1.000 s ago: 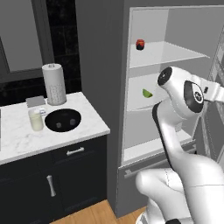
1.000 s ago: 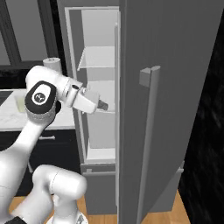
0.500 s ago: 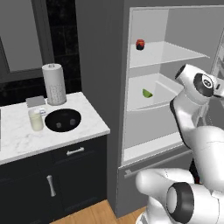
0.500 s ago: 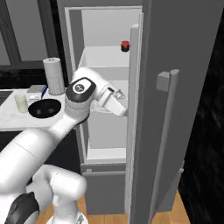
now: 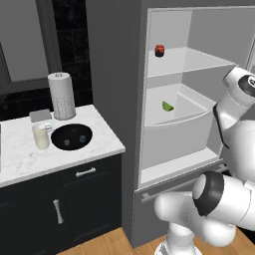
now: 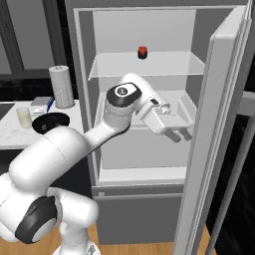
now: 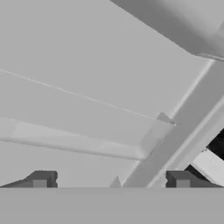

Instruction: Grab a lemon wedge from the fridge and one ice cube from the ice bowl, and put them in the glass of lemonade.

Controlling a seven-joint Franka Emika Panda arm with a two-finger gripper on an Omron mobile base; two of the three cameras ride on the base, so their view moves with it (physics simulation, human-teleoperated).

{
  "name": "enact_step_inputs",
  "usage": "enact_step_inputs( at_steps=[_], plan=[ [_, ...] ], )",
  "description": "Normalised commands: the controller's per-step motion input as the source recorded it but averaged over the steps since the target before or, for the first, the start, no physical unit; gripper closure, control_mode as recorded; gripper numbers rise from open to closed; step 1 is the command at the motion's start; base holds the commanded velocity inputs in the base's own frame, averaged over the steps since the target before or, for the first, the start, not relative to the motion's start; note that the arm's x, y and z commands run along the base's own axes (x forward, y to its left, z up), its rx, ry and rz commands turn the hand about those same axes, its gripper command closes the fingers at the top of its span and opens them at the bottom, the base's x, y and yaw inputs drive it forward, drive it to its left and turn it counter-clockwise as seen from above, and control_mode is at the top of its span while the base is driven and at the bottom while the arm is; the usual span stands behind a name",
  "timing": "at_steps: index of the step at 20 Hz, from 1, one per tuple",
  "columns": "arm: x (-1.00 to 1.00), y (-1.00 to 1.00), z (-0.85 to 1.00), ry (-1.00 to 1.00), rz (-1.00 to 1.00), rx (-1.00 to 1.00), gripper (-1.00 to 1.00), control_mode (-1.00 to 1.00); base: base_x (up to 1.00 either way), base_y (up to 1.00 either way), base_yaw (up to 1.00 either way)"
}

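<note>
I see the fridge (image 5: 199, 89) open, the lemon wedge (image 5: 167, 106) on its middle shelf; my claw (image 6: 180, 135) hangs released, empty, in front of the fridge; glass of lemonade (image 5: 41, 136) beside ice bowl (image 5: 71, 136) on the desk (image 5: 20, 159).

Kitchen, open fridge (image 5: 199, 94), marble counter (image 5: 20, 159)

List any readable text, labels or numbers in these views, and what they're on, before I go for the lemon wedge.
None readable.
The fridge, the paper towel roll, the glass of lemonade and the ice bowl bear no lettering.
The small flat item behind the glass is too small to tell.
</note>
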Motion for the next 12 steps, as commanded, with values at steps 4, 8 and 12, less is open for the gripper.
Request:
enact_step_inputs(
  at_steps=[4, 8, 12],
  plan=[
    [-0.19, 0.92, 0.46, -0.15, 0.03, 0.00, -1.00, -1.00, 0.00, 0.00, 0.00],
    [-0.03, 0.99, 0.00, -0.19, 0.16, 0.07, -1.00, -1.00, 0.00, 0.00, 0.00],
    [-0.04, 0.69, -0.01, -0.04, 0.41, 0.27, -1.00, -1.00, 0.00, 0.00, 0.00]
  ],
)
